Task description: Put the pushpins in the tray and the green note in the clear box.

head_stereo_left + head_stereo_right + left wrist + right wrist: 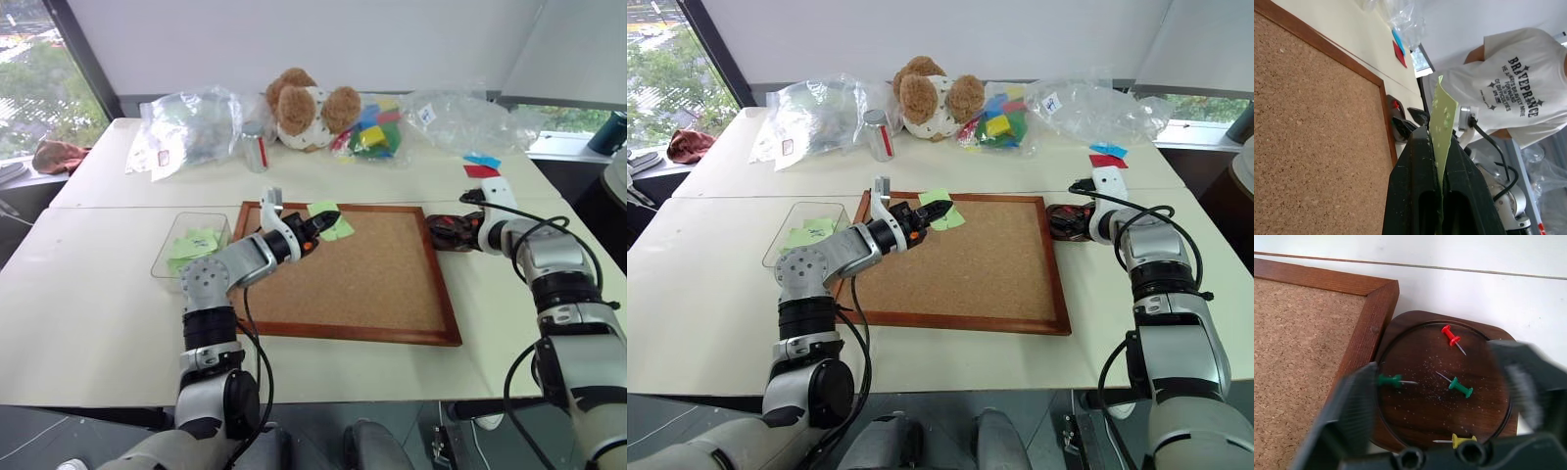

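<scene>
Pinching green note (1442, 117) w/ left gripper (315, 235) jaws pressed together on it, holding it above far-left part of cork board (372, 284), note edge sticking up past fingertips. Hovering right gripper (1442, 396) w/ jaws spread wide over tray (1484, 406) just right of board's far-right corner; four pushpins (1461, 387) lying in tray: red, two green, yellow. Sitting left of board: clear box (171, 250), green notes inside.

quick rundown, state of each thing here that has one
left gripper: shut on pale-green paper note, held over the cork board
right gripper: open over dark reddish-brown tray
tray: holds four pushpins
clear plastic box: open, green notes inside
</scene>
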`<action>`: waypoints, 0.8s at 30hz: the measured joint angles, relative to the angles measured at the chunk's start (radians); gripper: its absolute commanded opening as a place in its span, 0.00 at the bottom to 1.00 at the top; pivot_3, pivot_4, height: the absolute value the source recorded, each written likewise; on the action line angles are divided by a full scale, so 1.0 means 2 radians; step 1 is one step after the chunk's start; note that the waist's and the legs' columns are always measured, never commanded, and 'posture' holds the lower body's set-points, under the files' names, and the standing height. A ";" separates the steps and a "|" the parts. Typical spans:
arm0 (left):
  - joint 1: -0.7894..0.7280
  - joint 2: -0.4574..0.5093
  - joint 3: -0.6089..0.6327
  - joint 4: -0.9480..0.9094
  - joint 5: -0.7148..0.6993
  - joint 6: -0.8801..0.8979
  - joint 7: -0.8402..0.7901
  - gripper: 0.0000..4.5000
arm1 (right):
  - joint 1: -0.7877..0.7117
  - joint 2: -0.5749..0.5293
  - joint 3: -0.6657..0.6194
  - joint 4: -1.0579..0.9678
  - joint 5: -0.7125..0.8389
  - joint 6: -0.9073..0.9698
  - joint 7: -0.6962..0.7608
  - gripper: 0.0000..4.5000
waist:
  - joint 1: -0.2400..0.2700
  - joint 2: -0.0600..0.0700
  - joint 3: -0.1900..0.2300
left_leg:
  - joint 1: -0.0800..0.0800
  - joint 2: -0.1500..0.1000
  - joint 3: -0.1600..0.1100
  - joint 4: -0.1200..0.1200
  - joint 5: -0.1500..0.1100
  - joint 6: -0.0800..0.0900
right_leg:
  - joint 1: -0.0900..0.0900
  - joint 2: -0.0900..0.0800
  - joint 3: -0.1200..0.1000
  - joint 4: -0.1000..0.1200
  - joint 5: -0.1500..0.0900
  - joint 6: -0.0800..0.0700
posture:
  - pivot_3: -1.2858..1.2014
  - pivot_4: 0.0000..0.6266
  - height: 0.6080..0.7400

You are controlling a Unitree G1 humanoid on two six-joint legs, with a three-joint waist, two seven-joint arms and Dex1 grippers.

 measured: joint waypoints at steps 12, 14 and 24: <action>0.010 -0.008 -0.019 -0.034 0.000 -0.019 0.013 0.00 | 0.056 -0.041 -0.013 -0.259 0.070 0.067 0.138 1.00 | 0.001 0.000 0.000 | 0.000 0.000 0.000 0.000 0.000 0.000 | 0.000 0.000 0.000 0.000 0.000 0.000 | 0.52 0.24 1.00; 0.010 -0.008 -0.021 -0.050 0.001 -0.026 0.026 0.00 | 0.079 -0.045 -0.012 -0.318 0.101 0.073 0.181 1.00 | 0.001 0.000 0.000 | 0.000 0.000 0.000 0.000 0.000 0.000 | 0.000 0.000 0.000 0.000 0.000 0.000 | 0.52 0.24 1.00; 0.009 0.041 0.019 -0.175 -0.009 -0.099 0.149 0.00 | 0.089 -0.054 0.015 -0.474 0.202 0.137 0.272 1.00 | 0.000 0.000 0.000 | 0.000 0.000 -0.001 0.000 0.000 0.000 | 0.000 0.000 0.000 0.000 0.000 0.000 | 0.52 0.24 1.00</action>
